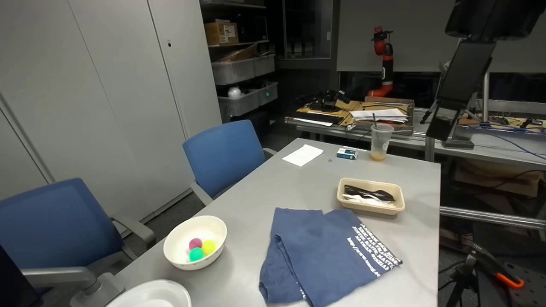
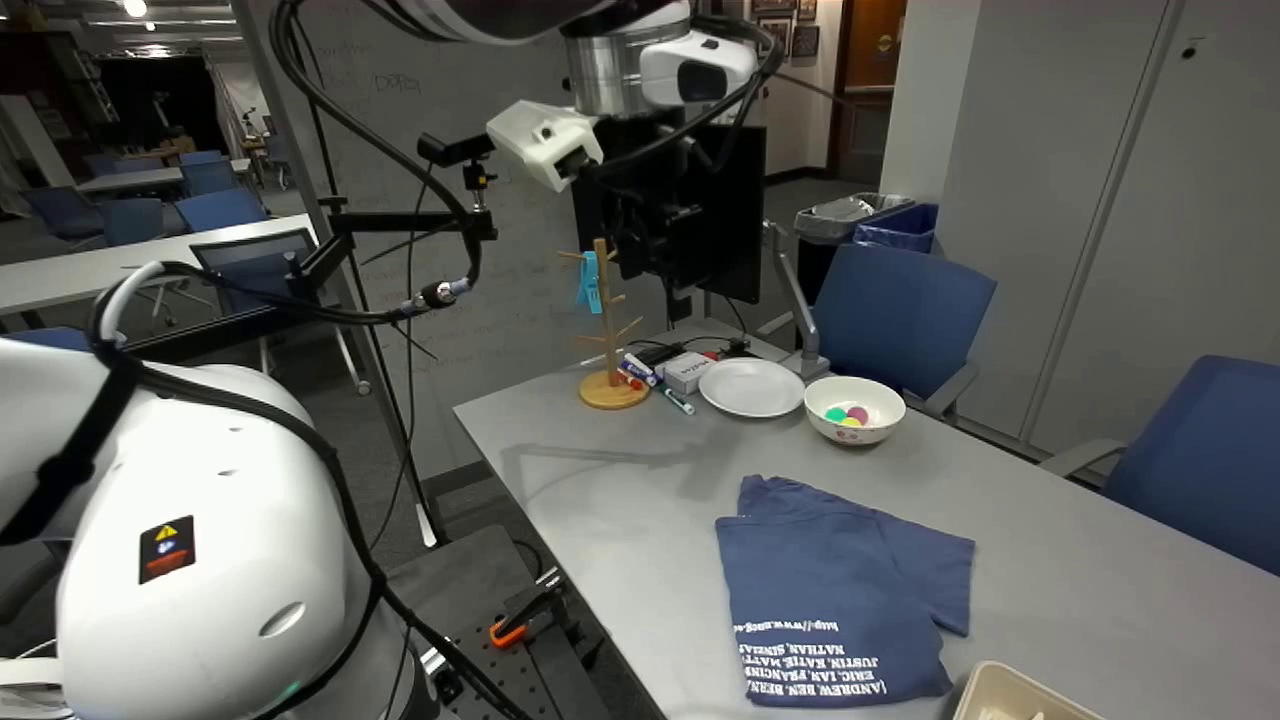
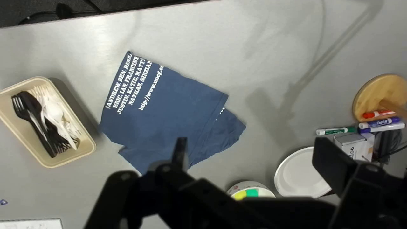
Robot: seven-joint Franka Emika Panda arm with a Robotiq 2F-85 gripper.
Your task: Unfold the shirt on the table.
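1. A navy shirt (image 1: 324, 251) with white lettering lies folded askew on the light grey table (image 1: 264, 187), between a white bowl (image 1: 183, 232) and a cutlery tray (image 1: 371, 207).
2. High over the table hangs the gripper (image 3: 253, 155), its fingers (image 3: 332, 163) spread wide, holding nothing and well apart from the shirt.
3. The step in hand appears to be the approach before a grasp; the doubled shirt is not yet opened out.
4. The next move seems to call for lowering the gripper to the top layer's edge (image 3: 208, 125), pinching that layer alone and drawing it outward without dragging the part beneath.
5. Out of sight: in the wrist view, the gripper's own body covers a corner of the shirt and much of the bowl; how the layers stack inside does not show.
6. In an exterior view, the shirt's lowest tip is cut off by the bottom edge; a black form (image 1: 463, 79) at upper right may be part of the gripper.
7. In an exterior view, the gripper blends, dark on dark, into a monitor (image 2: 735, 200) behind it; the tray is cut off.
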